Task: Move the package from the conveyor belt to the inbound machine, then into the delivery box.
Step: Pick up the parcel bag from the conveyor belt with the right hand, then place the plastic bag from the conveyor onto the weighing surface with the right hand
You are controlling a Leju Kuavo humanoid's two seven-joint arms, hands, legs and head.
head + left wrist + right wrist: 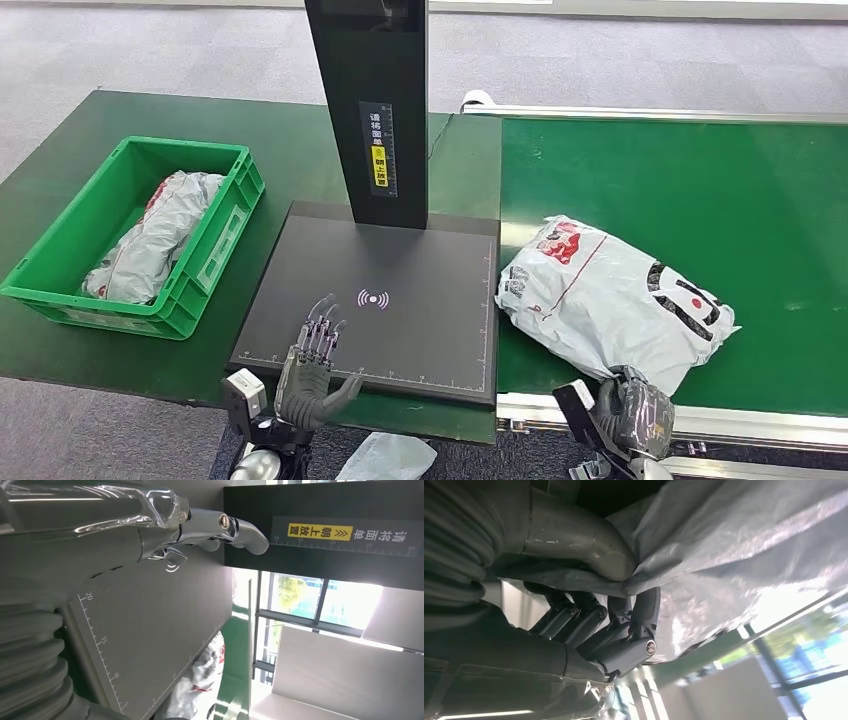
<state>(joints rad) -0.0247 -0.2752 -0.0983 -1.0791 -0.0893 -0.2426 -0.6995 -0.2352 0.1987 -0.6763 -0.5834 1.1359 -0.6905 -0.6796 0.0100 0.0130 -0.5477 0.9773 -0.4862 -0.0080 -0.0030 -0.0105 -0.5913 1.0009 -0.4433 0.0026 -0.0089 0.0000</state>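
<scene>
A grey plastic package point(610, 298) with red and black print lies on the green conveyor belt point(700, 180), near its front left corner. My right hand point(635, 408) sits at the package's near edge. In the right wrist view the thumb point(574, 540) and dark fingers point(624, 630) pinch a fold of the grey bag point(734, 555) between them. My left hand point(312, 365) hovers over the front left part of the black inbound machine plate point(420, 330), fingers spread, holding nothing; its fingers point(220, 527) stretch above the plate point(150, 630).
A green delivery box point(50, 270) on the left table holds another grey package point(155, 245). The machine's black post point(370, 100) rises behind the plate. A metal rail point(760, 425) edges the conveyor's front. A piece of plastic point(385, 458) lies on the floor below.
</scene>
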